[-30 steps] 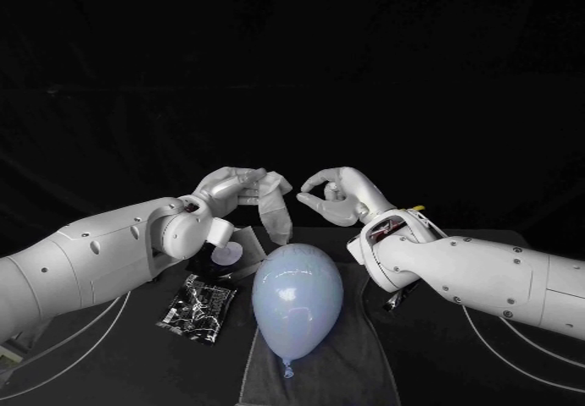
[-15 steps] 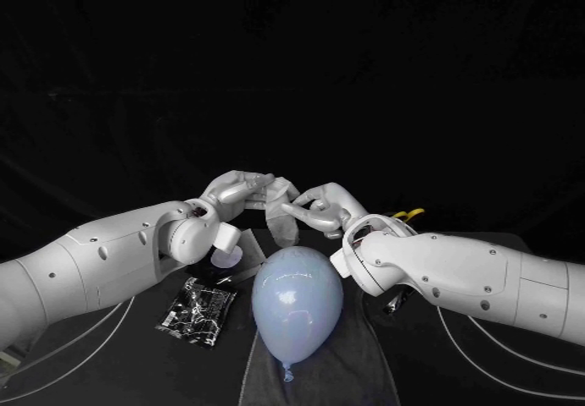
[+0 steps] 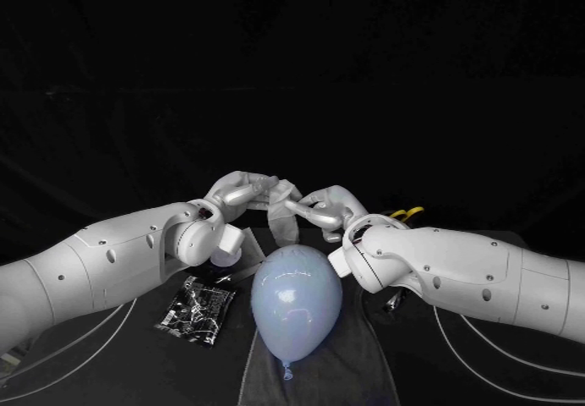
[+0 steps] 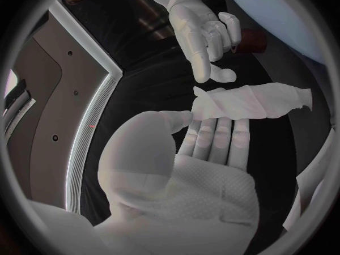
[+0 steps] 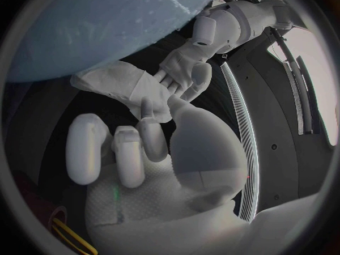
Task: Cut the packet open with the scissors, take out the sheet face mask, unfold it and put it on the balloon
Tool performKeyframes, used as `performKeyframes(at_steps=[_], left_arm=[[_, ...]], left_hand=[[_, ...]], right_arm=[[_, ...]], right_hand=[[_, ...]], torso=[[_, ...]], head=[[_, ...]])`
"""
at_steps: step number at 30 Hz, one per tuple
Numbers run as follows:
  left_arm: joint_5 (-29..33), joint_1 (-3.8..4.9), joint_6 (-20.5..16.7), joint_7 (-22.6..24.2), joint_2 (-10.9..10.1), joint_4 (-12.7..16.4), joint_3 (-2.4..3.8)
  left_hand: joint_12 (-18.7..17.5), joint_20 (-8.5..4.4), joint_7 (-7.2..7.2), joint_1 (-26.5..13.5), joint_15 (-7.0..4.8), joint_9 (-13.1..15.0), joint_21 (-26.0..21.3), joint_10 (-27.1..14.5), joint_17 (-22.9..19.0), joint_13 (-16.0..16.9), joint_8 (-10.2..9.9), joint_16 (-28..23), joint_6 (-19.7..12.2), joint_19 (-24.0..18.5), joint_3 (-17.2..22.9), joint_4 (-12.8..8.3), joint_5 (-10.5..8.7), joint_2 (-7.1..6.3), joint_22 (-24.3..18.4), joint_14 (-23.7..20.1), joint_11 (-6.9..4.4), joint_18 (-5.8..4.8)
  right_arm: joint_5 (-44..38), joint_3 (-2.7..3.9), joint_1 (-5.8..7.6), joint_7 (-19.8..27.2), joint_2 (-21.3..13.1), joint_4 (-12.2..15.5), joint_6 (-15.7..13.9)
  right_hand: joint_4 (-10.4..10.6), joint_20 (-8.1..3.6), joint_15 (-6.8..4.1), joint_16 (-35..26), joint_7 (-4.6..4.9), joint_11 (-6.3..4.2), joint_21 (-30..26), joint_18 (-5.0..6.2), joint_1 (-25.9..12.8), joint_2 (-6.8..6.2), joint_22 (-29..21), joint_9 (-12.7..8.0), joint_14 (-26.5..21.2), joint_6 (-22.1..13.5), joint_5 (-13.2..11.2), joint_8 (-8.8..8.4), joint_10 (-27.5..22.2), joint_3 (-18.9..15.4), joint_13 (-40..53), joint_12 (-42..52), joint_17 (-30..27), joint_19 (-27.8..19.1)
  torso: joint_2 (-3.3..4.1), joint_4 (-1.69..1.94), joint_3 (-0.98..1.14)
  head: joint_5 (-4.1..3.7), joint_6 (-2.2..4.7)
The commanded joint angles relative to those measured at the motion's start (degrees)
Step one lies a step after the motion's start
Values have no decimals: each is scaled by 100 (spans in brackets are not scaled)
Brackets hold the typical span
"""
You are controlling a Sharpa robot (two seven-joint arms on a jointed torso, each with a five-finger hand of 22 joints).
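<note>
My left hand [image 3: 242,189] is raised behind the balloon and pinches the folded white sheet face mask [image 3: 283,222], which hangs down from its fingers. The left wrist view shows the mask [image 4: 251,102] held between thumb and fingers [image 4: 216,137]. My right hand [image 3: 323,205] is right beside it, and its thumb and a finger [image 5: 145,114] are close to the mask's [image 5: 117,84] near edge. The pale blue balloon [image 3: 297,294] lies on a grey cloth [image 3: 353,355] in front of both hands. The cut black packet [image 3: 198,309] lies flat to the balloon's left.
Yellow scissor handles [image 3: 407,212] stick up behind my right forearm. A small white and dark object [image 3: 226,252] sits under my left wrist, just behind the packet. Cables [image 3: 488,347] run along the table under both arms.
My right hand has moved left, up to the mask. The left hand has kept holding the mask and has shifted slightly.
</note>
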Motion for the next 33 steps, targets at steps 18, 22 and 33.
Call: performKeyframes(at_steps=[18, 22, 33], left_arm=[[-576, -39, -548, 170, 27, 109, -1], [-658, -47, -578, 169, 31, 132, -1], [-784, -56, -585, 166, 29, 238, -1]], left_hand=[[-31, 30, -7, 81, 18, 5, -9, -56, -7, -12, 7, -33, -45, -39, 63, -4, 21, -1, -7, -66, 6, 46], [-30, 34, -6, 86, 20, 5, -13, -62, -9, -13, 6, -35, -48, -48, 66, -6, 21, -4, -8, -72, 7, 45], [-30, 36, -5, 91, 21, 5, -17, -68, -10, -13, 5, -35, -50, -56, 68, -8, 20, -8, -9, -78, 9, 44]], right_arm=[[324, 88, 7, 359, -148, 199, -225], [416, 94, 7, 428, -87, 165, -264], [496, 107, 7, 419, 53, -27, -260]], right_hand=[[44, -44, -8, 25, 11, 8, 66, 91, 216, -64, 1099, 178, 587, -273, 19, 54, 65, -267, 658, 150, 1506, 71], [64, -35, 5, 25, 28, 24, 87, 86, 243, -43, 1106, 207, 587, -335, 20, 51, 63, -311, 664, 160, 1506, 80], [86, -20, 23, 25, 52, 46, 55, 92, 281, -16, 1099, 241, 587, -418, 19, 41, 32, -367, 643, 131, 1506, 70]], torso=[[-1, 8, -3], [-1, 7, -5], [-3, 5, -5]], head=[[-18, -35], [-23, -42], [-18, -40]])
